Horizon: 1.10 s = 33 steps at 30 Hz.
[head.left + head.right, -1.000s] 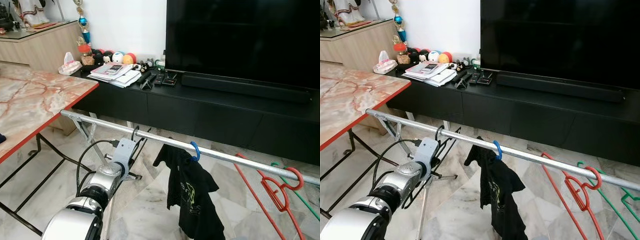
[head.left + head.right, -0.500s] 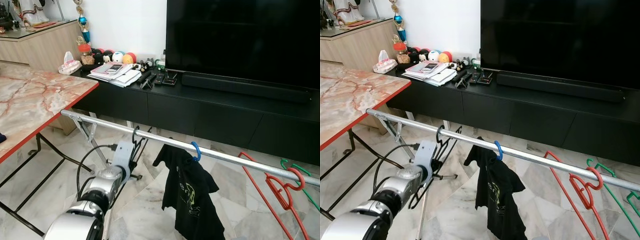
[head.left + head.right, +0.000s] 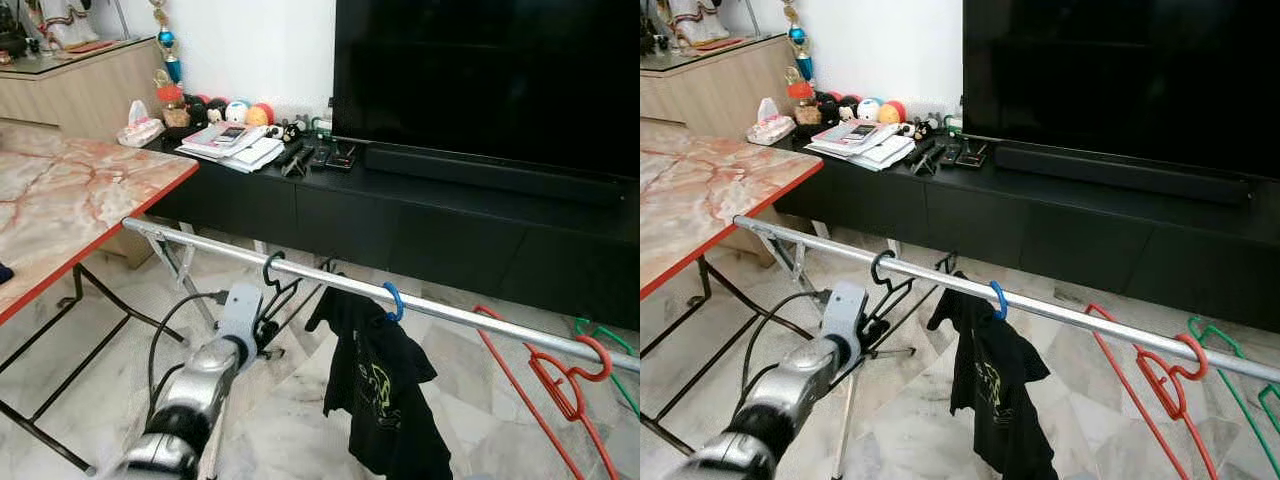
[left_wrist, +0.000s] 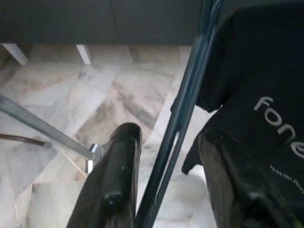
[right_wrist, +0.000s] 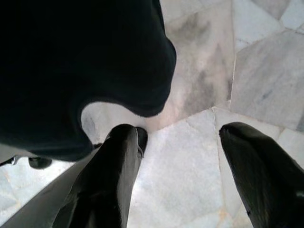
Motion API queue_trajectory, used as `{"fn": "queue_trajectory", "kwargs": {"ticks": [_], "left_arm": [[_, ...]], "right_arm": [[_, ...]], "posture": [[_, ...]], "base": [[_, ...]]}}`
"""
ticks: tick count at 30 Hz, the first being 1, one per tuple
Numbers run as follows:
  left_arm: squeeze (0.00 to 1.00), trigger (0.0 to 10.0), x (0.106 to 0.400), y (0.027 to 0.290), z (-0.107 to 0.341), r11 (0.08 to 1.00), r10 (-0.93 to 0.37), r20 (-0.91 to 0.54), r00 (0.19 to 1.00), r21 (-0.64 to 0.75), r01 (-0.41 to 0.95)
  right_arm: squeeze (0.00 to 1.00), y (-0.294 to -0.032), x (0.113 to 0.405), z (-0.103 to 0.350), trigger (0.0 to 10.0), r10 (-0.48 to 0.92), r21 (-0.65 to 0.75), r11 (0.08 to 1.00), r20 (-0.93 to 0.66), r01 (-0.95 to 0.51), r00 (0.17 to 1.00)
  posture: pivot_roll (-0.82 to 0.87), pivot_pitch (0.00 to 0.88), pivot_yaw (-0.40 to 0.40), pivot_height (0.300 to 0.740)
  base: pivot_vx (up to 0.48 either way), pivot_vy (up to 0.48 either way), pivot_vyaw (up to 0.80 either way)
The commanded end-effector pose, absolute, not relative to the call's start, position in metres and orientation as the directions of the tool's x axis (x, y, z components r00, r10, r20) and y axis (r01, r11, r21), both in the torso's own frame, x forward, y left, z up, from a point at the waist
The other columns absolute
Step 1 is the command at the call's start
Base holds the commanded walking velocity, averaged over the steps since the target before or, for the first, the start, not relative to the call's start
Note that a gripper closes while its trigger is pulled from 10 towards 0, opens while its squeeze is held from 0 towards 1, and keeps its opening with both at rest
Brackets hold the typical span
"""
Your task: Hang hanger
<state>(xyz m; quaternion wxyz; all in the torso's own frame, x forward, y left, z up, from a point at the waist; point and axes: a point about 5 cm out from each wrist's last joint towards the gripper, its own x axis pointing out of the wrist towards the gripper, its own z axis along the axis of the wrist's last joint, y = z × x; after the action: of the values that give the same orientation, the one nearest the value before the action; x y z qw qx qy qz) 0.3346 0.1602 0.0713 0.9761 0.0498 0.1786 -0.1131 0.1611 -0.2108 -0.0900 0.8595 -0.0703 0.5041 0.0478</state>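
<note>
A black wire hanger (image 3: pixel 278 292) has its hook over the silver rail (image 3: pixel 450 312), left of a black T-shirt (image 3: pixel 385 400) that hangs from a blue hook (image 3: pixel 392 300). My left gripper (image 3: pixel 262 335) reaches up from below to the hanger's lower part. In the left wrist view its fingers (image 4: pixel 116 190) stand apart, open, and the hanger's thin bars (image 4: pixel 183 118) run between them, close to one finger. My right gripper (image 5: pixel 185 190) is open over the marble floor, with dark cloth (image 5: pixel 71 61) just beyond its fingertips.
A red hanger (image 3: pixel 565 385) and a green hanger (image 3: pixel 600 335) hang at the rail's right end. The marble table (image 3: pixel 60 200) with black legs stands at the left. The black TV console (image 3: pixel 450 220) and a big TV lie behind the rail.
My left gripper has turned a little, nearly in place. The black hanger has tilted, its far side swinging up towards the T-shirt, while its hook stays at the rail.
</note>
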Motion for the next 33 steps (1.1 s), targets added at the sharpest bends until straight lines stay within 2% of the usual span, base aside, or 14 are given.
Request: {"fn": "queue_trajectory", "kwargs": {"ticks": [1,10,11,12,14,15,21,22,23,24,26,28,32,33], "left_arm": [[1.00,10.0,0.322,0.171,0.076,0.971,-0.198,-0.361,0.911,0.056,0.233],[1.00,10.0,0.256,0.201,0.074,0.984,-0.119,-0.337,0.934,0.085,0.156],[1.00,10.0,0.256,0.201,0.074,0.984,-0.119,-0.337,0.934,0.085,0.156],[1.00,10.0,0.232,0.213,0.059,0.987,-0.062,-0.399,0.915,0.110,0.115],[1.00,10.0,0.223,0.218,0.051,0.988,-0.038,-0.431,0.902,0.121,0.099],[1.00,10.0,0.203,0.235,0.026,0.982,0.040,-0.526,0.850,0.176,0.063],[1.00,10.0,0.183,0.251,-0.013,0.979,0.108,-0.663,0.741,0.202,0.039],[0.65,10.0,0.182,0.251,-0.021,0.979,0.107,-0.691,0.715,0.200,0.046],[0.65,10.0,0.181,0.251,-0.026,0.979,0.106,-0.709,0.697,0.198,0.052],[0.00,10.0,0.181,0.251,-0.031,0.977,0.112,-0.722,0.683,0.205,0.056],[0.00,10.0,0.184,0.249,-0.038,0.980,0.107,-0.738,0.667,0.191,0.054],[0.00,10.0,0.187,0.239,-0.057,0.989,0.095,-0.783,0.614,0.147,0.035],[0.00,10.0,0.186,0.230,-0.065,0.991,0.080,-0.806,0.586,0.125,0.037],[0.00,10.0,0.183,0.222,-0.072,0.991,0.065,-0.831,0.552,0.117,0.060]], "right_arm": [[0.00,-0.211,0.160,-0.090,10.0,0.009,-0.074,0.986,-0.876,-0.153,0.483],[0.00,-0.212,0.160,-0.090,10.0,0.004,-0.075,0.987,-0.875,-0.145,0.484],[0.00,-0.212,0.160,-0.090,10.0,0.004,-0.075,0.987,-0.875,-0.145,0.484],[0.00,-0.211,0.160,-0.090,10.0,0.001,-0.075,0.988,-0.874,-0.137,0.486],[0.00,-0.211,0.161,-0.090,10.0,0.000,-0.075,0.988,-0.874,-0.135,0.487],[0.00,-0.211,0.161,-0.090,10.0,-0.001,-0.075,0.989,-0.873,-0.131,0.488],[0.00,-0.209,0.162,-0.090,10.0,-0.002,-0.073,0.989,-0.872,-0.125,0.490],[0.00,-0.209,0.162,-0.090,10.0,-0.002,-0.072,0.990,-0.871,-0.124,0.491],[0.00,-0.209,0.162,-0.090,10.0,-0.002,-0.071,0.990,-0.871,-0.123,0.491],[0.00,-0.208,0.162,-0.091,10.0,-0.002,-0.071,0.990,-0.871,-0.122,0.491],[0.00,-0.208,0.162,-0.091,10.0,-0.002,-0.070,0.990,-0.871,-0.121,0.492],[0.00,-0.206,0.162,-0.091,10.0,-0.002,-0.067,0.991,-0.870,-0.113,0.494],[0.00,-0.206,0.162,-0.091,10.0,-0.004,-0.066,0.992,-0.869,-0.108,0.495],[0.00,-0.206,0.162,-0.091,10.0,-0.009,-0.062,0.994,-0.867,-0.089,0.498]], "posture": [[0.00,0.007,-0.006,0.740],[0.01,0.015,0.011,0.740],[0.01,0.015,0.011,0.740],[0.02,0.016,0.014,0.740],[0.02,0.016,0.014,0.740],[0.02,0.015,0.014,0.740],[0.02,0.008,0.022,0.740],[0.02,0.005,0.022,0.740],[0.02,0.005,0.022,0.740],[0.01,0.001,0.024,0.740],[0.01,0.001,0.026,0.740],[0.00,0.000,0.030,0.740],[0.00,0.000,0.029,0.740],[-0.01,0.000,0.027,0.740]], "base": [[0.000,0.000,0.00],[0.000,0.000,0.00],[0.000,0.000,0.00],[0.000,0.000,0.00],[0.000,0.000,0.00],[0.000,0.000,0.00],[0.000,0.000,0.00],[0.000,0.000,0.00],[0.000,0.000,0.00],[0.000,0.000,0.00],[0.000,0.000,0.00],[0.000,0.000,0.00],[0.000,0.000,0.00],[0.000,0.000,0.00]]}}
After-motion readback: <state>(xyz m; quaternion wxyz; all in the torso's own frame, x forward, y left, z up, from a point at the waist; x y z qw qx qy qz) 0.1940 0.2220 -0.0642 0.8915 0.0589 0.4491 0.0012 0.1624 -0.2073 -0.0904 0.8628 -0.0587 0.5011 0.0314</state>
